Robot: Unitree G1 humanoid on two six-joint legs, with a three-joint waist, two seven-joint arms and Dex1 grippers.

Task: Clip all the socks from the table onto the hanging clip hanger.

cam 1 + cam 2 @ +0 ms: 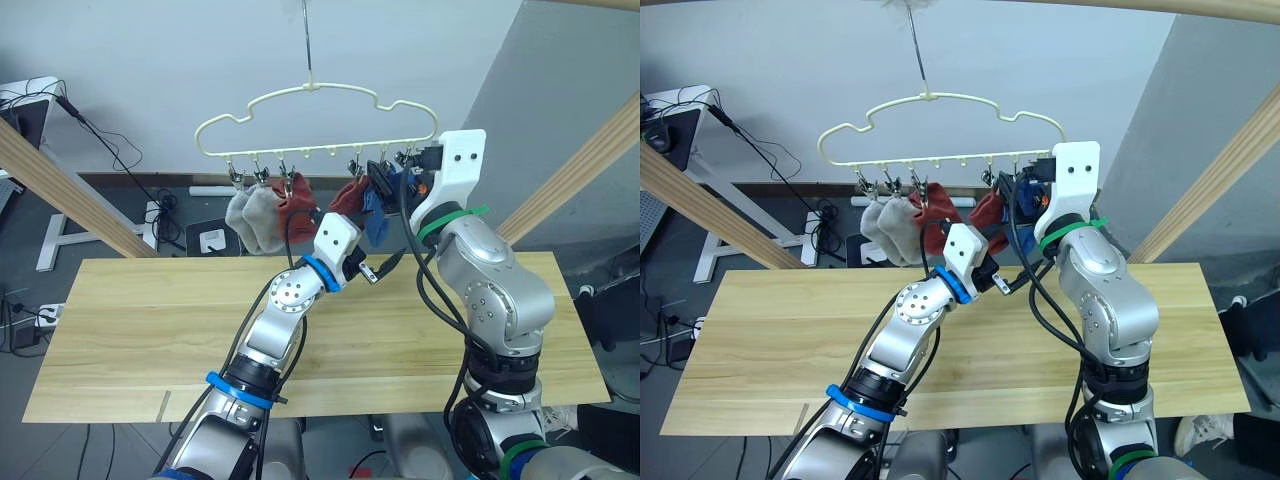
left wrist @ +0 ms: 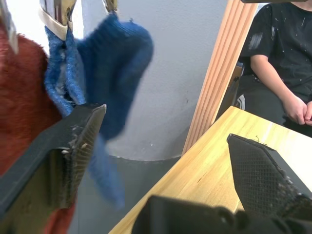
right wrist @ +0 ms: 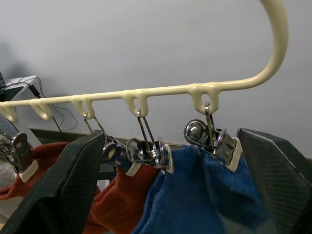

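Pale yellow cloud-outline clip hanger [image 1: 316,118] is carrying all six socks: grey [image 1: 252,215], rust-red [image 1: 297,200], blue [image 3: 204,195]. Both grippers are spread, grasping nothing: right gripper [image 3: 170,185] flanking the blue pair, left gripper [image 2: 165,161] just beside. Light plank table [image 1: 130,330] is lying below.

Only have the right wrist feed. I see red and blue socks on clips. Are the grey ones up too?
Observer: Yes, two grey socks hang side by side from clips at the robot's-left end of the clip hanger.
Operator: Where's the left tool?
Observer: The left tool is open and holds nothing. It is raised above the table, close to the blue socks.
Operator: Anyone nearby?
Observer: A person in a black shirt sits just beyond the table, hands together, next to a wooden pole.
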